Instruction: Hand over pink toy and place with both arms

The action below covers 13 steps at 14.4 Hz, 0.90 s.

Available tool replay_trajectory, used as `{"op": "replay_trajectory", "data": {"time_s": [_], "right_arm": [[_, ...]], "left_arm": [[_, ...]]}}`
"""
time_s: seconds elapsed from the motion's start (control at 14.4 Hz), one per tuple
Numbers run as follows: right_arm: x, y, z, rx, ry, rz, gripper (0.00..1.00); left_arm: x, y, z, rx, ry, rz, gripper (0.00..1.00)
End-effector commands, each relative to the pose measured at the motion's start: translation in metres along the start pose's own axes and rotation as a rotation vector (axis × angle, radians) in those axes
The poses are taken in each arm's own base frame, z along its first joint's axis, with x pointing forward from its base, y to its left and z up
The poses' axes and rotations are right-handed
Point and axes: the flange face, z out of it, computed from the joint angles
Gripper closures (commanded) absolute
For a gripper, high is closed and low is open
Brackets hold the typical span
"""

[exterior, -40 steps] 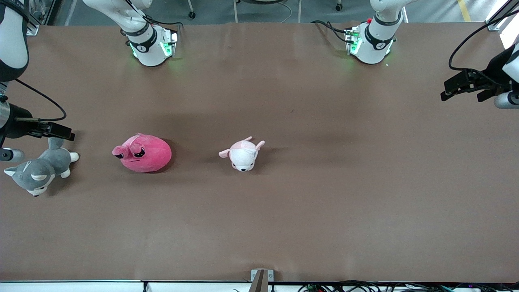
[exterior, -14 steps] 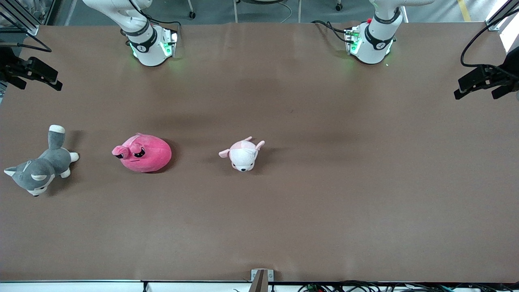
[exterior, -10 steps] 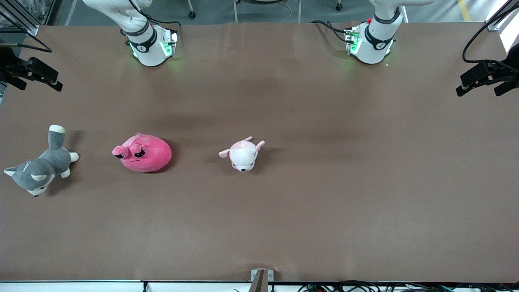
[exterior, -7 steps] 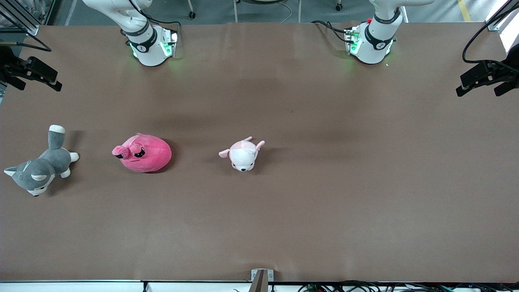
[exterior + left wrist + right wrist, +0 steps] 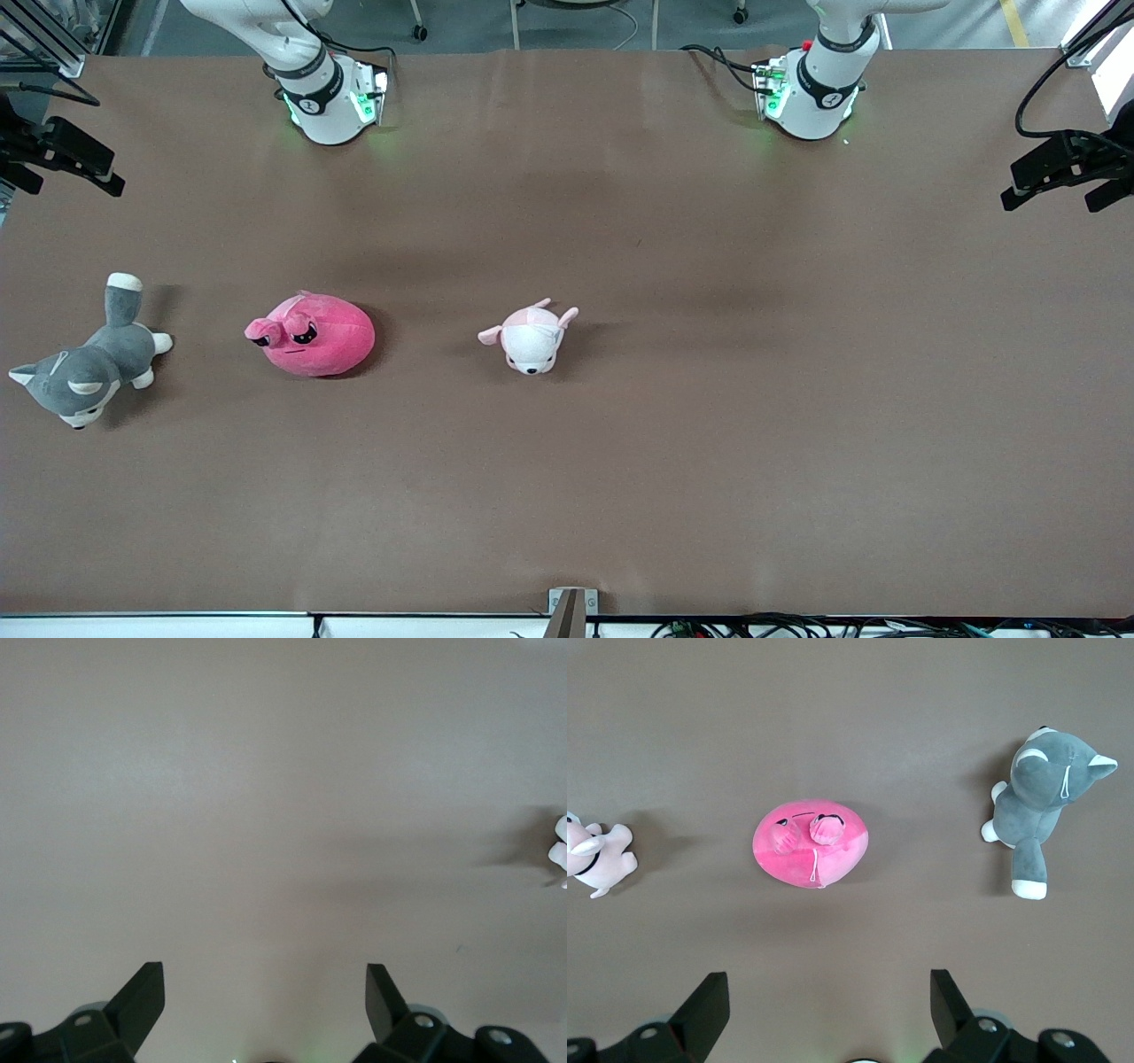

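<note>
The pink toy lies on the brown table, toward the right arm's end, between a grey husky plush and a white-pink puppy plush. It also shows in the right wrist view, well apart from the fingers. My right gripper hangs open and empty over the table's edge at the right arm's end; it shows in its wrist view. My left gripper hangs open and empty over the table's edge at the left arm's end, with only bare table under it.
The grey husky plush lies beside the pink toy at the right arm's end. The puppy plush lies near the table's middle. The arm bases stand along the edge farthest from the front camera.
My right gripper has lifted away from beside the husky and drawn back to the table's edge. My left gripper has drifted slightly outward. The toys have not moved.
</note>
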Motion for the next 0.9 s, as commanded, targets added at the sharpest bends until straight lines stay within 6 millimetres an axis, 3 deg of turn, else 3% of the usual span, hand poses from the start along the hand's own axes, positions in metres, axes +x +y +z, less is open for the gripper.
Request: {"op": "replay_trajectory", "data": {"time_s": [0.0,0.83], "right_arm": [[0.003,-0.002,-0.003,0.001,-0.014,-0.010,0.00],[0.001,-0.008,0.002,0.000,-0.036,-0.016,0.00]], "left_arm": [[0.002,-0.001,-0.001,0.016,0.007,0.014,0.00],[0.012,0.002,0.008,0.018,0.010,0.009,0.00]]}}
